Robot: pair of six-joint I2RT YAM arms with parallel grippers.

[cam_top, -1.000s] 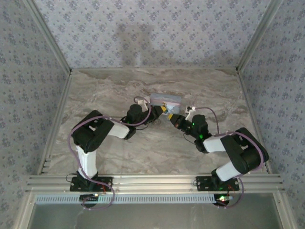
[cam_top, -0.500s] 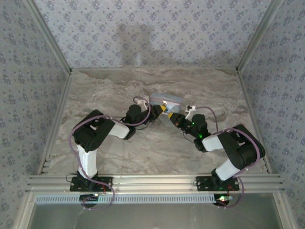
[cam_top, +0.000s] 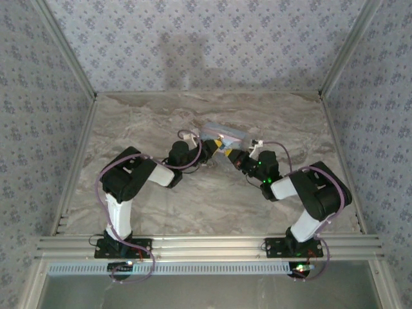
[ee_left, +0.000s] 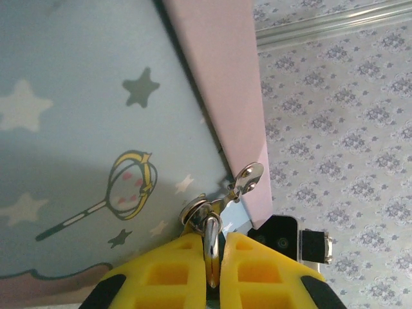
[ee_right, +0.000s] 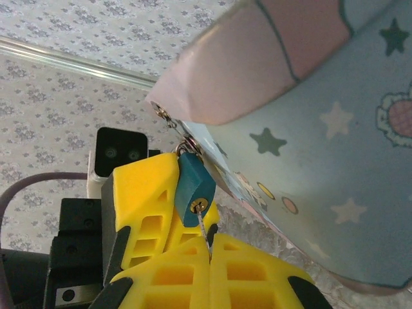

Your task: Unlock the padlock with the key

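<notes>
The small teal padlock (ee_right: 195,190) hangs from the latch at the edge of the pale blue star-printed tin (ee_right: 322,129). My right gripper (ee_right: 210,241) is shut on the key (ee_right: 205,225), a thin silvery blade whose tip sits in the padlock's keyhole. My left gripper (ee_left: 212,243) is shut on the padlock's shiny shackle (ee_left: 211,248) just below the tin's latch ring (ee_left: 196,212). Its yellow fingers (ee_right: 145,193) show behind the padlock in the right wrist view. From above, the left gripper (cam_top: 207,149) and right gripper (cam_top: 228,154) meet at the tin's (cam_top: 223,134) near edge.
The tin's pink lid edge (ee_left: 225,96) runs past the latch, with a small metal tab (ee_left: 248,177) hanging from it. The marble table (cam_top: 161,122) is walled by patterned panels. The right wrist's black camera block (ee_left: 283,235) sits close behind the latch.
The right arm's elbow has swung inward to the left. The tin and both grippers have shifted slightly. Both grips are unchanged.
</notes>
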